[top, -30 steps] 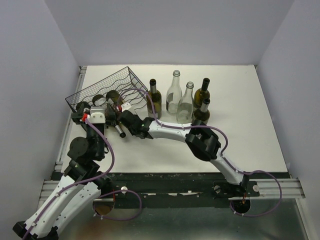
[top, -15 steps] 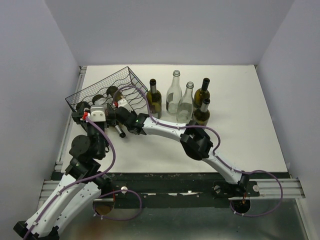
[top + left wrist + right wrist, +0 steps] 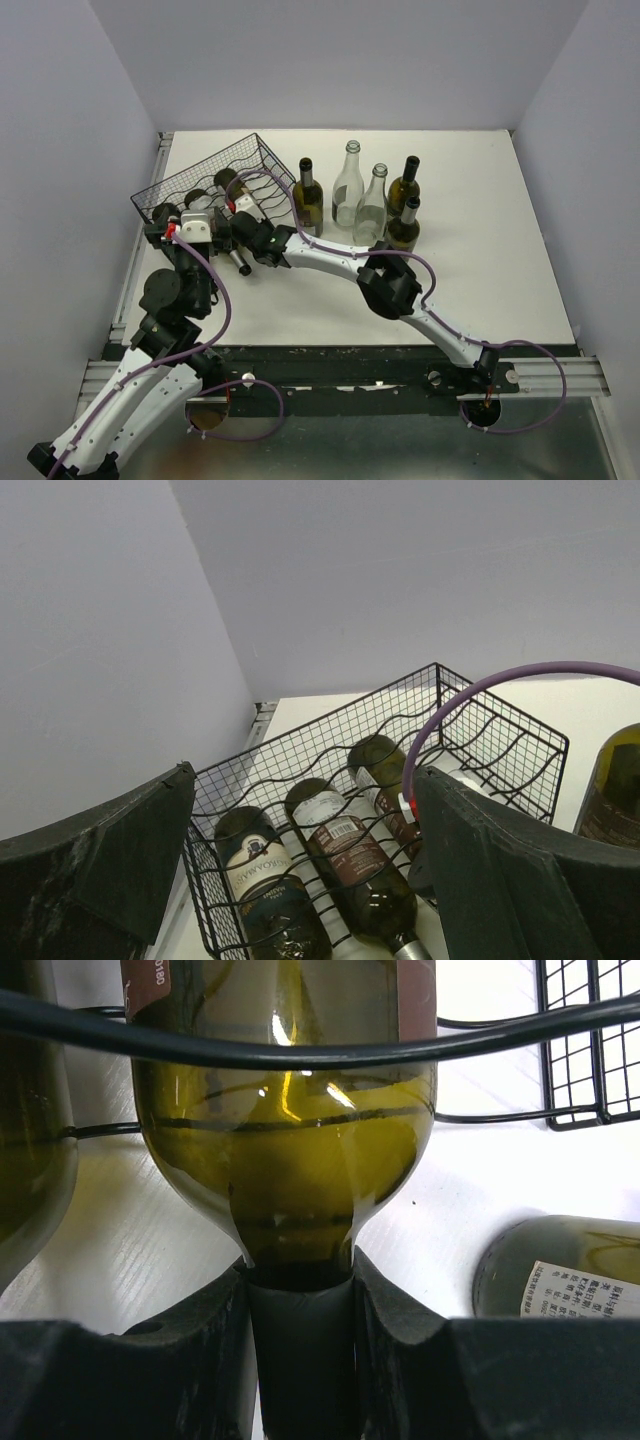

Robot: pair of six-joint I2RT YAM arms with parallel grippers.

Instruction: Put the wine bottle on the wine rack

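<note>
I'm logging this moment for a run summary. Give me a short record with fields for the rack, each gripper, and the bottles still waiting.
rack: black wire wine rack, far-left part of the table
lying in rack: three bottles side by side
right gripper: shut on the neck of the olive-green bottle, whose body lies among the rack wires
left gripper: open, holding nothing, facing the rack
other racked bottles: two, not touched by either gripper
standing bottles: five upright, right of the rack; two clear, three dark
</note>
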